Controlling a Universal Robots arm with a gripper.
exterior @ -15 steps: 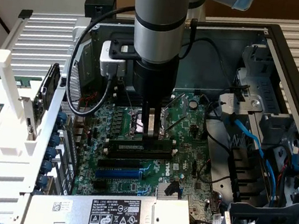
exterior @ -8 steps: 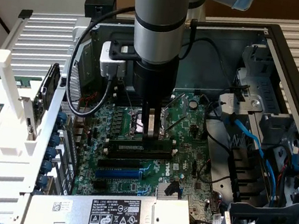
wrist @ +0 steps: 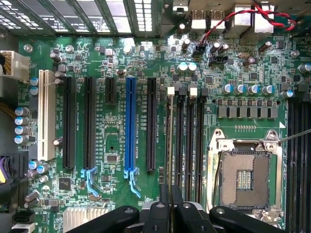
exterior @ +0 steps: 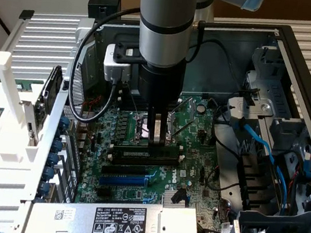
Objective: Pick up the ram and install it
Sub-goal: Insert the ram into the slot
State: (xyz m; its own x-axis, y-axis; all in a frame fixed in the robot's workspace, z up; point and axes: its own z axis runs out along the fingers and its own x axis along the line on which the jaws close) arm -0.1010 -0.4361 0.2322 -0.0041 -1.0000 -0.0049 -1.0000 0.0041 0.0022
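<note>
The ram [wrist: 170,145] shows edge-on as a thin strip running out from between my fingertips. It lies in line with the memory slot nearest the black expansion slots. In the exterior view the ram [exterior: 141,156] is a long dark stick with a pale label, set low on the motherboard [exterior: 196,158] just below my fingers. My gripper [exterior: 155,140] reaches straight down into the open computer case and is shut on the ram's top edge. The gripper [wrist: 170,199] appears as black fingers pressed together. I cannot tell how deep the ram sits in the slot.
Beside the ram lie other black memory slots [wrist: 189,141] with white end clips, then the open CPU socket [wrist: 243,179]. The blue slot [wrist: 130,126] and black expansion slots lie on the other side. A power supply [exterior: 121,226], blue cables [exterior: 262,147] and case walls crowd the board.
</note>
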